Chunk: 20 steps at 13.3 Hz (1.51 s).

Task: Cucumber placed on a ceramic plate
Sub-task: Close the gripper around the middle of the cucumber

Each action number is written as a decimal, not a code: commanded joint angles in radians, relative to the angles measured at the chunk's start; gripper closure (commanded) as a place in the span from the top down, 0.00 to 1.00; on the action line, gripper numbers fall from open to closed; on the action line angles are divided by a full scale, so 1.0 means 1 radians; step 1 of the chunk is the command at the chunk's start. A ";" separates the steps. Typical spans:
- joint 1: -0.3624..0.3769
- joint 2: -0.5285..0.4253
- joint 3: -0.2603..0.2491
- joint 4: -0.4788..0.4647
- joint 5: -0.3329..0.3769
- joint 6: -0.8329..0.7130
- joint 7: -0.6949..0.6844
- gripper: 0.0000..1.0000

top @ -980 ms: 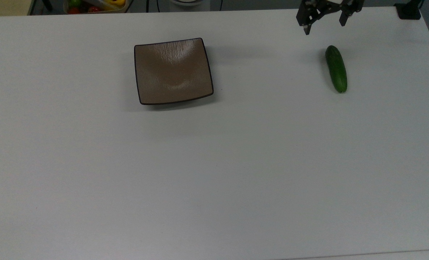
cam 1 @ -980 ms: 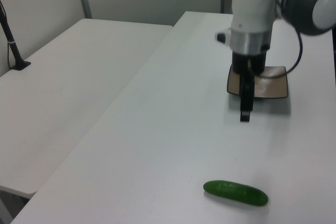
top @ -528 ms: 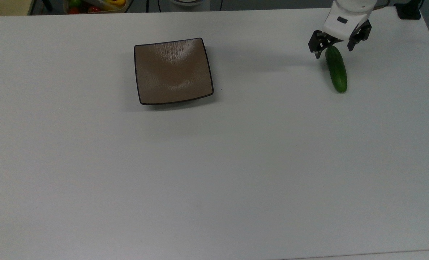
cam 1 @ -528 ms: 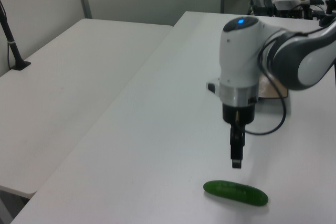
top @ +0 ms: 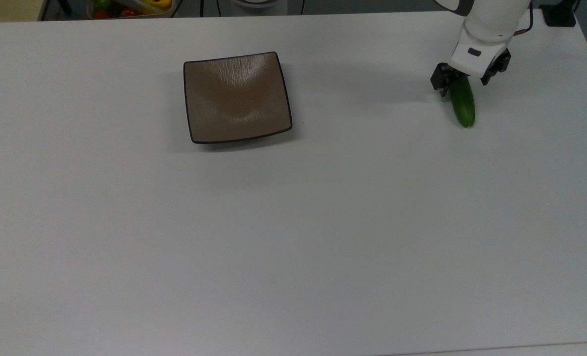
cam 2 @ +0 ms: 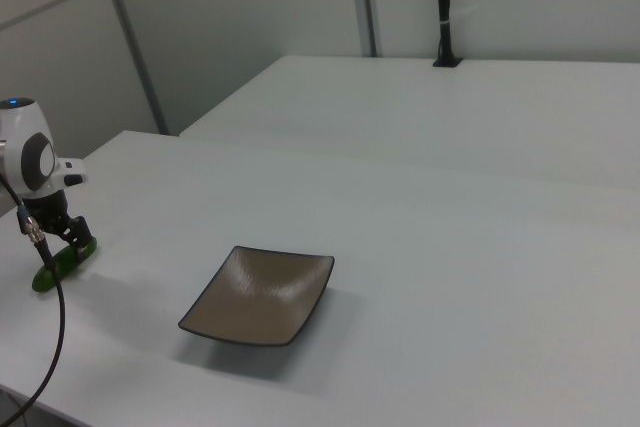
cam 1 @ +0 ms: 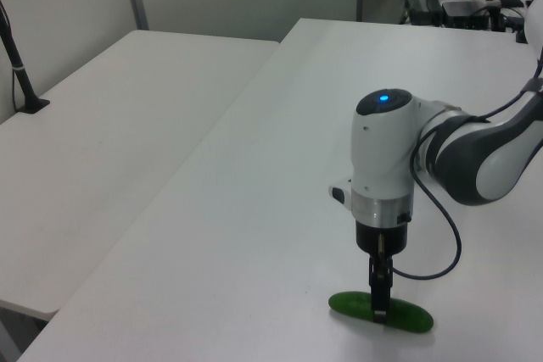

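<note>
The dark green cucumber (top: 464,108) lies on the white table (top: 293,222) at the top view's far right, its long axis running near to far. My gripper (top: 463,85) is down over the cucumber's far half. It is open, with one finger on each side and a gap to the skin. In the left view the fingers (cam 1: 378,298) reach down to the cucumber (cam 1: 409,316). The right view has the gripper (cam 2: 58,239) over the cucumber (cam 2: 62,263) at its far left. The square brown ceramic plate (top: 236,96) sits empty, well off to the top view's left, and is also seen in the right view (cam 2: 262,295).
A basket of coloured vegetables (top: 130,7) stands beyond the table's far edge at the top view's upper left. A black post base (top: 560,15) sits at the far right corner. A second white table (cam 1: 110,125) adjoins on the left view's left.
The gripper came from beyond the cucumber's far end, moved over it and dropped until its open fingers straddle it. Cucumber and plate have not moved.
</note>
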<state>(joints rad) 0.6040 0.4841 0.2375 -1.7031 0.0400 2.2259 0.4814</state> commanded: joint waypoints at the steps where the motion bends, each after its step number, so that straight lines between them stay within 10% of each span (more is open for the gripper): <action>1: 0.008 0.024 -0.006 0.013 -0.025 0.035 0.023 1.00; 4: 0.010 0.024 -0.006 0.011 -0.035 0.034 0.022 0.97; 14: 0.010 0.019 -0.004 0.008 -0.034 0.020 0.017 0.12; 20: -0.018 -0.142 -0.009 0.008 -0.032 -0.122 0.011 0.14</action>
<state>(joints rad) 0.6020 0.4645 0.2361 -1.6778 0.0223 2.2114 0.4814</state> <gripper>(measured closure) 0.529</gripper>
